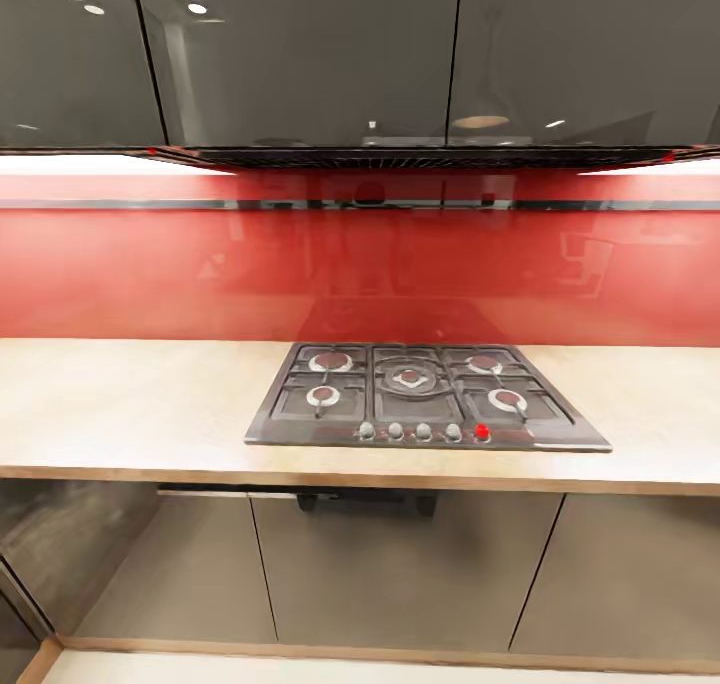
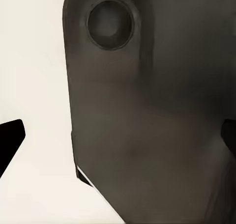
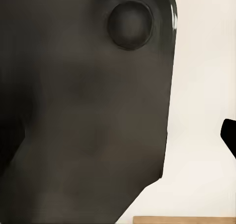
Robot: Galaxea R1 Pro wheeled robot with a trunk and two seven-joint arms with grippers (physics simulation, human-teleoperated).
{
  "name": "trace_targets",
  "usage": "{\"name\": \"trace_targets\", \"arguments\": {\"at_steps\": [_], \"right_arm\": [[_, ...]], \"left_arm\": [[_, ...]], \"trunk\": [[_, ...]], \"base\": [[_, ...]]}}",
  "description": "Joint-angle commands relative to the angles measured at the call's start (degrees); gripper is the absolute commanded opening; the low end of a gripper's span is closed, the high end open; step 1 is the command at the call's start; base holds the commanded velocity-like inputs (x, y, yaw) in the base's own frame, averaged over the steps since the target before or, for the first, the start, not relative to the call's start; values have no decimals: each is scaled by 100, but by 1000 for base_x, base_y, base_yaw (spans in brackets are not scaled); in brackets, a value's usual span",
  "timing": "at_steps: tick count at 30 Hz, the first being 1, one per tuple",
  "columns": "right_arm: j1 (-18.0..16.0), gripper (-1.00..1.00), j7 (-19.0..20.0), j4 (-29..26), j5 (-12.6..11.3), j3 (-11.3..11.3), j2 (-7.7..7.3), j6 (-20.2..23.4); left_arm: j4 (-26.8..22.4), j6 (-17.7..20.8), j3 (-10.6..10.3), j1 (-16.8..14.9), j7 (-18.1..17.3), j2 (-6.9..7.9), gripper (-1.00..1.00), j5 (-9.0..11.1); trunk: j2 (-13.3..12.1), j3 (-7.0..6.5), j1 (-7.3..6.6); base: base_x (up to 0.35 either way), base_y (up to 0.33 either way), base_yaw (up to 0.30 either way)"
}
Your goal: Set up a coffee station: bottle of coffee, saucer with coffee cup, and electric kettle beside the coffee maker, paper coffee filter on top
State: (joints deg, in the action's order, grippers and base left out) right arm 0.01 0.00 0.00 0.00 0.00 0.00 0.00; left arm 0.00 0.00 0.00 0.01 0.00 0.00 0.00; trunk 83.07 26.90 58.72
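Robot is in transit, facing a run of counter [image 1: 120, 404] with a gas hob [image 1: 425, 394] set in it, just right of centre. Red backsplash [image 1: 150, 274] behind, glossy dark upper cabinets [image 1: 300, 54] and a hood [image 1: 430, 154] at 12 o'clock, grey lower doors [image 1: 400, 574] at 6.

None of the task's things are in front of the head camera here: no coffee maker, bottle, filter, saucer, cup or kettle on this stretch. So I can't say where they sit. My read: no placing step is under way, this is a search/approach phase.

Both wrist cameras look at a dark rounded body panel [image 2: 157, 126] close up, likely the robot's own. Left wrist view: a black finger tip [image 2: 11, 140] at one edge and another at the opposite edge, so the left gripper looks spread wide with nothing between. Right wrist view: a tip [image 3: 230, 138] at each side edge, the left one faint against the panel; it looks spread wide too.

Next move calls for turning or driving the base until the coffee maker or the shelf shows, then raising an arm clear of the torso.

Writing: none legible. Hob knobs unmarked at this resolution; one knob [image 1: 482, 430] is red.
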Motion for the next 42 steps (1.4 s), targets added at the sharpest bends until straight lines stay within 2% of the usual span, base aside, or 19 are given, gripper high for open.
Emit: {"name": "trace_targets", "arguments": {"at_steps": [1,6,13,23,33,38,42], "right_arm": [[-10,100,-28,-33,-17,-1,33,33],[-10,100,-23,-192,4,5,186,3],[-10,100,-20,-234,-16,-40,185,-51],[-10,100,-24,-237,-6,-32,168,-262],[-10,100,-26,-237,0,-24,146,-274],[-10,100,-22,-236,0,-14,141,-273],[-10,100,-18,-232,8,5,141,-266]], "left_arm": [[-26,-26,-9,8,-18,-9,100,-9],[-26,-26,-9,8,-10,-16,100,6],[-33,-33,-9,8,-9,-17,100,9],[-141,-23,5,-9,22,-6,100,9],[-209,-25,224,-10,331,3,100,166],[-211,-26,259,-6,518,-5,100,168],[-211,-26,268,-2,526,-8,100,177]], "trunk": [[1,3,0],[1,3,0],[1,3,0],[1,3,0],[1,3,0],[1,3,0],[1,10,0]], "base": [[0,0,0],[0,0,0],[0,0,17],[0,0,238],[0,0,278],[0,0,279],[0,0,275]]}}
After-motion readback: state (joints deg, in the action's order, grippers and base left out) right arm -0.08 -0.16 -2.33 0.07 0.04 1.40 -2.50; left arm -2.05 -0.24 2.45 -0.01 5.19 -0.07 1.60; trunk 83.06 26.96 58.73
